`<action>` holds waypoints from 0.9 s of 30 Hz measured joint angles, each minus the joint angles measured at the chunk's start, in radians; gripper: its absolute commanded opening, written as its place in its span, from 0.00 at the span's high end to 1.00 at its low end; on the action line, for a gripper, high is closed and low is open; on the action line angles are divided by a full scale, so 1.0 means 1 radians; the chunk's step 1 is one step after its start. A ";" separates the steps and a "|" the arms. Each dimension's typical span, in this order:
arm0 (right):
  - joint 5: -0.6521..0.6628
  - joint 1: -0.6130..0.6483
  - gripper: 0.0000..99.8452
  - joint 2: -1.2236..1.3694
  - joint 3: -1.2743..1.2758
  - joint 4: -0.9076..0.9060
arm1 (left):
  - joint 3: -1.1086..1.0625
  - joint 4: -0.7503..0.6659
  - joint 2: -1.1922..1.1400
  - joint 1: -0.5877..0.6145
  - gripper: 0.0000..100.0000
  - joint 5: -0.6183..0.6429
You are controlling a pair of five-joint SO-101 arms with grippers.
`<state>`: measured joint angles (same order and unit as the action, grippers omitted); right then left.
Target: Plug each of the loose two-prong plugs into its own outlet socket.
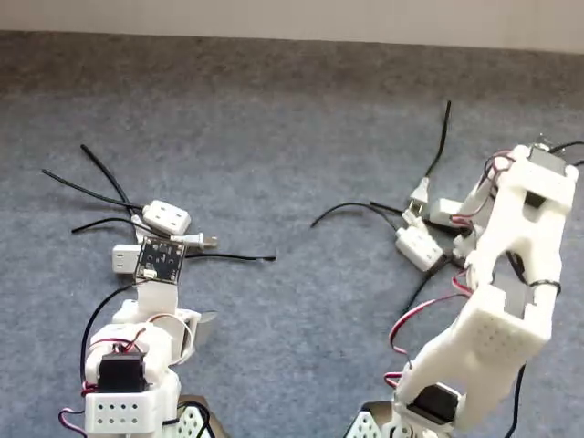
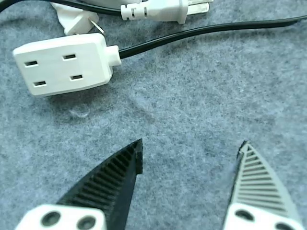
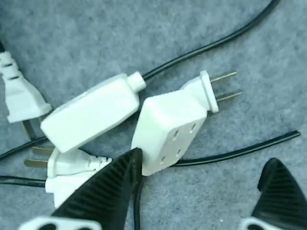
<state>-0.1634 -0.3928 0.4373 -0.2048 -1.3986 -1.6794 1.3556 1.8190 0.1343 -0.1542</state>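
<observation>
My left gripper (image 2: pixel 193 142) hangs open over bare carpet, nothing between its fingers. Just beyond it lies a white outlet block (image 2: pixel 62 63) with two socket pairs, face up, on a black cord. Past that lie two white two-prong plugs. My right gripper (image 3: pixel 205 160) is open above a heap: a white outlet block (image 3: pixel 168 127) with a two-prong plug partly behind it, an outlet block (image 3: pixel 91 112) on its side, and two more loose plugs (image 3: pixel 19 98) (image 3: pixel 67 170). One black finger (image 3: pixel 110 187) lies beside the first outlet block.
From above, the left arm (image 1: pixel 137 365) stands near the left cluster of outlets (image 1: pixel 167 216) and black cords. The right arm (image 1: pixel 511 265) covers part of the right cluster (image 1: pixel 418 246). Grey carpet (image 1: pixel 292 164) lies between the clusters.
</observation>
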 measured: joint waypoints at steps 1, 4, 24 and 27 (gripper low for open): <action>0.000 -0.002 0.63 0.018 -0.028 -0.005 | 0.000 0.000 0.000 0.000 0.69 0.000; 0.000 0.014 0.63 0.074 -0.066 0.002 | 0.000 0.000 0.000 0.000 0.69 0.000; -0.003 0.109 0.84 0.175 -0.279 -0.164 | 0.000 0.000 0.000 0.000 0.69 0.000; -0.003 0.110 0.84 0.176 -0.400 -0.267 | 0.000 0.000 0.000 0.000 0.69 0.000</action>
<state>-0.1665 -0.2823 0.6137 -0.6053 -1.6655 -1.6794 1.3556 1.8190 0.1343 -0.1542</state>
